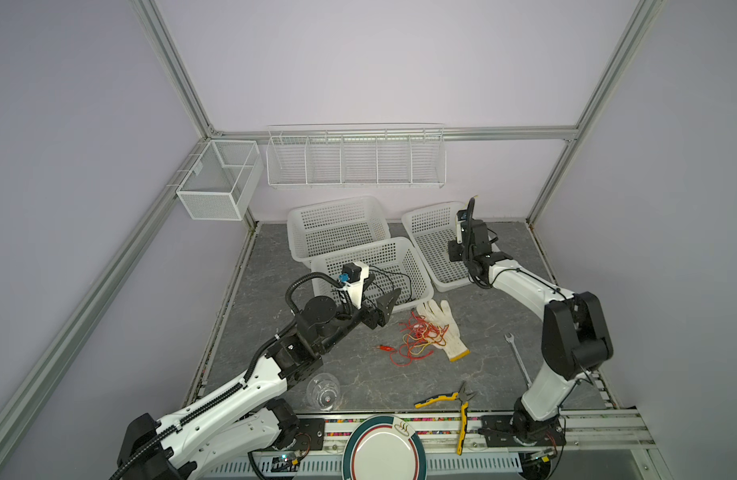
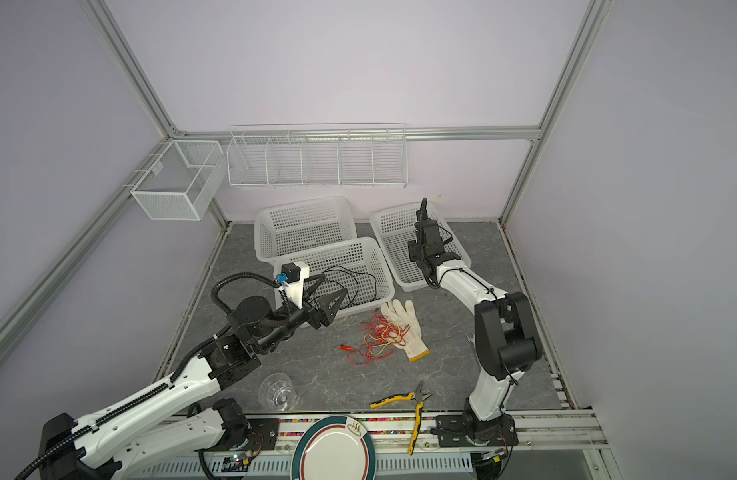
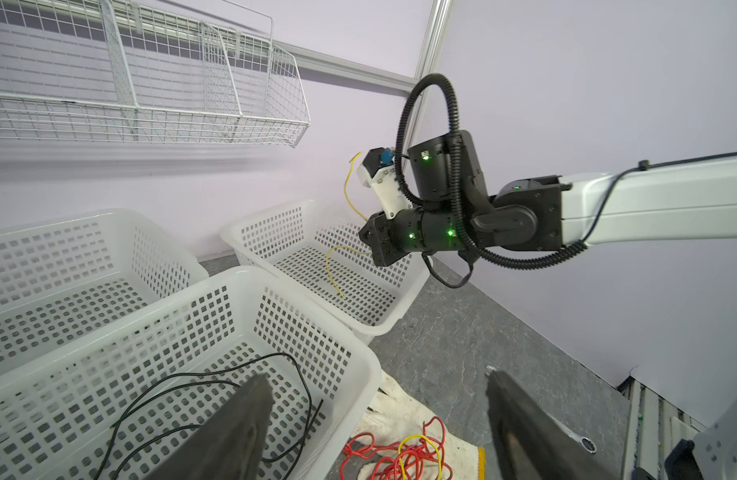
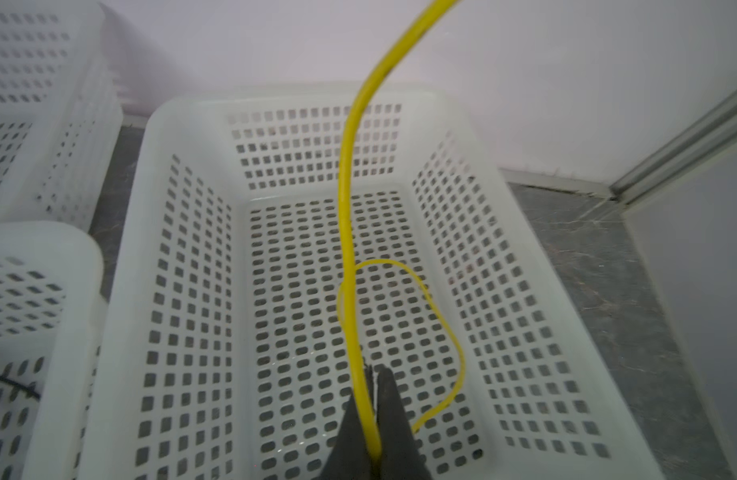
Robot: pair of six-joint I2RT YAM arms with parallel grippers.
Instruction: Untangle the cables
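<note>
**Yellow cable (image 4: 343,199) clamped in the right gripper (image 4: 373,374); remaining cables on the table**

1. Held cable. The yellow cable is a single strand. The jaws of the right gripper are pressed together on it. From the jaws one part of the strand rises and curves away out of the wrist view. The other part forms a free loop hanging down inside the right basket (image 4: 130,257). It cannot be told whether the loop touches the basket floor.

2. Tangle. A knot of red and yellow cables (image 1: 416,338) lies on the table (image 1: 358,374), just in front of the front basket (image 1: 421,266). Its right side overlaps a white glove (image 1: 437,313). One red clip end (image 1: 382,348) lies flat on the table at the left edge of the knot.

3. Black cable. A black cable (image 1: 396,280) lies in loose loops inside the front basket, apart from the knot.

4. Left gripper (image 3: 377,376). The jaws stand wide apart and hold nothing. The gripper hangs over the near wall of the front basket, near the knot and not touching it.

5. Surroundings. A rear basket (image 1: 333,220) stands behind the front basket. Yellow-handled pliers (image 1: 437,401), a wrench (image 1: 517,359) and a clear cup (image 1: 323,390) lie on the table nearer the front. A plate (image 1: 383,451) sits at the front edge. A wire rack (image 1: 354,166) hangs on the back wall.
</note>
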